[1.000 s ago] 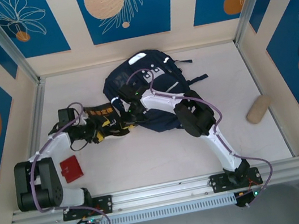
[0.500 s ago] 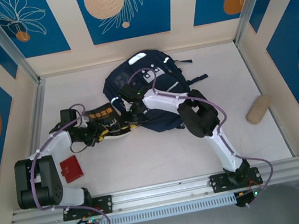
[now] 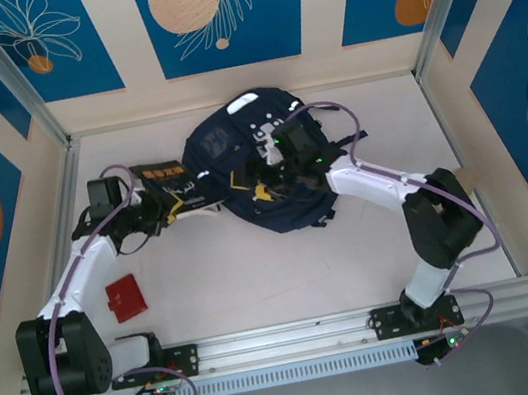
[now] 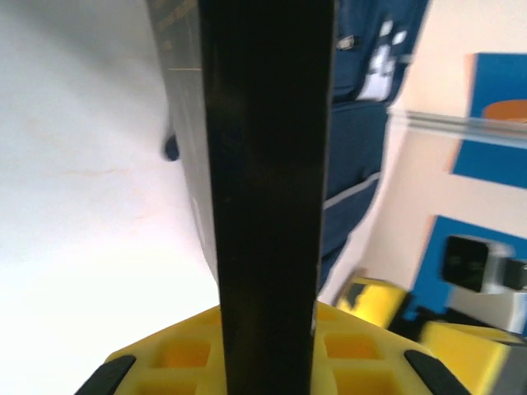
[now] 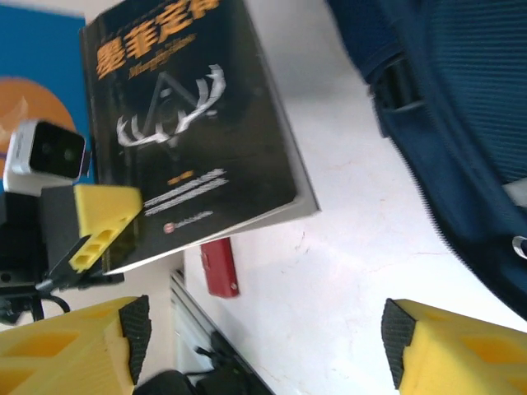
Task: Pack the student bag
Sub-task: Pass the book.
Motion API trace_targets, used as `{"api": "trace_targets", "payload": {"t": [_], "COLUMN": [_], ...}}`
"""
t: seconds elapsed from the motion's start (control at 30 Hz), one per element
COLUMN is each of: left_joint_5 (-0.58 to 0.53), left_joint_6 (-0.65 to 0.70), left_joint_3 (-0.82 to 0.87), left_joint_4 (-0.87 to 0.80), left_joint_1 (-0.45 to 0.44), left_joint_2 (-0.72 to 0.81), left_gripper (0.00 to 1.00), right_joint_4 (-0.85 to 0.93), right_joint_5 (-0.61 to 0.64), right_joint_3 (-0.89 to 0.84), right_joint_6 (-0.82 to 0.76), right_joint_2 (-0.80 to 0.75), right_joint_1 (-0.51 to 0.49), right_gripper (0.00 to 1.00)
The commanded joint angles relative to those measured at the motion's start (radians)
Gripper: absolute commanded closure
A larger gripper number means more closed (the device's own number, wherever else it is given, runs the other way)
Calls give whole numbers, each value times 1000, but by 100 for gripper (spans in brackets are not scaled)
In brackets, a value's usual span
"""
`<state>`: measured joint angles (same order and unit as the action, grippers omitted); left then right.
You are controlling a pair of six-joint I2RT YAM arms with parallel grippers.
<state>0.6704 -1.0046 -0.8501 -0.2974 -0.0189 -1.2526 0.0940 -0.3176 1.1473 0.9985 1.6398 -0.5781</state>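
Note:
The student bag, dark navy with a white patch at its top, lies at the back middle of the table. My left gripper is shut on a black book with orange lettering and holds it just left of the bag. In the left wrist view the book's dark edge runs up between the yellow fingers, with the bag behind. My right gripper hangs open over the bag's middle. Its wrist view shows the book cover, the bag and bare table between its fingers.
A small red case lies on the table near the left arm's base and shows as the red case below the book. A tan cylinder peeks out behind the right arm's elbow. Walls close in the table at left, back and right.
My right gripper has opened and its arm has swung right, over the bag. My left gripper has shut on the book and carried it back and to the left.

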Motion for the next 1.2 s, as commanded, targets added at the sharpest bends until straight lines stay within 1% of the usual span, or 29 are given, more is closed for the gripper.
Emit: {"api": "trace_targets", "payload": {"t": [0.0, 0.13, 0.2, 0.3, 0.4, 0.5, 0.57, 0.7, 0.97, 1.17], "left_joint_5": [68, 19, -25, -76, -113, -121, -130, -194, -197, -208], "left_joint_6": [-114, -223, -277, -317, -331, -361, -384, -446, -454, -469], "left_joint_3": [-64, -82, -98, -152, -226, -291, -315, -306, -324, -321], "left_joint_4": [226, 416, 515, 603, 652, 708, 729, 787, 784, 801], "left_joint_1": [-22, -77, -125, -199, -269, -323, -345, -369, -396, -429], "left_joint_2": [35, 18, -9, -67, -139, -218, -257, -295, -335, -336], "left_gripper": [100, 100, 100, 100, 100, 100, 100, 100, 100, 100], "right_joint_4": [-200, -310, -394, -506, -586, -654, -711, -812, -783, -878], "right_joint_5": [-22, -40, -55, -68, -66, -57, -48, -47, -45, -59], "right_joint_3": [-87, -158, -192, -224, -235, -244, -261, -289, -261, -200], "right_joint_6": [117, 198, 267, 369, 446, 502, 538, 595, 618, 687], "right_joint_2": [-95, -155, -167, -167, -157, -143, -142, -141, -119, -24], "right_joint_1": [42, 71, 76, 80, 83, 96, 106, 136, 147, 162], "right_gripper": [21, 16, 14, 10, 7, 5, 3, 2, 3, 5]}}
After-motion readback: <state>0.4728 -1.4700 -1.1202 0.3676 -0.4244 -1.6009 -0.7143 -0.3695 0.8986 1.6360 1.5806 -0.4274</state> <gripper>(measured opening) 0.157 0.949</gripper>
